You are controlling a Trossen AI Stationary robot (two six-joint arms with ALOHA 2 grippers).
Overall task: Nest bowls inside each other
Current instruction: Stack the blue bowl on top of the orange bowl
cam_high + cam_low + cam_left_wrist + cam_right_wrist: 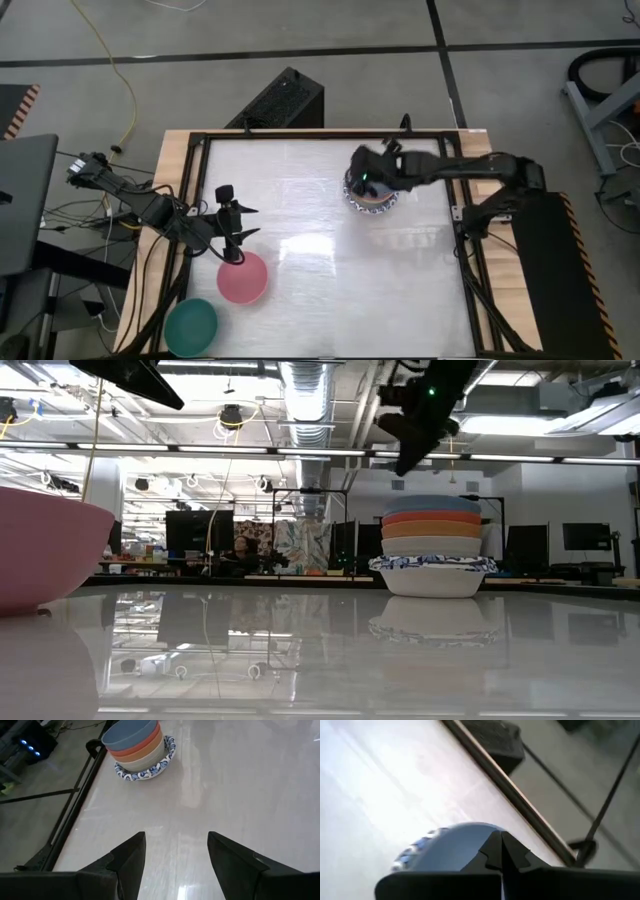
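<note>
Several bowls sit nested in one stack [370, 196] at the table's far right: a blue bowl [432, 504] on top, orange and cream ones under it, and a white bowl with a blue patterned rim [432, 566] resting on the table. My right gripper [406, 462] hangs shut just above the stack, clear of the blue bowl [451, 846]. A pink bowl [242, 278] and a green bowl [190, 326] stand apart at the near left. My left gripper [245, 222] hovers open above the table by the pink bowl's far side, nothing between its fingers [131, 860].
A black frame [205, 140] borders the white tabletop. Bare table lies between the pink bowl and the stack [140, 747]. A dark box [280, 100] stands on the floor past the far edge, and cables trail off the left side.
</note>
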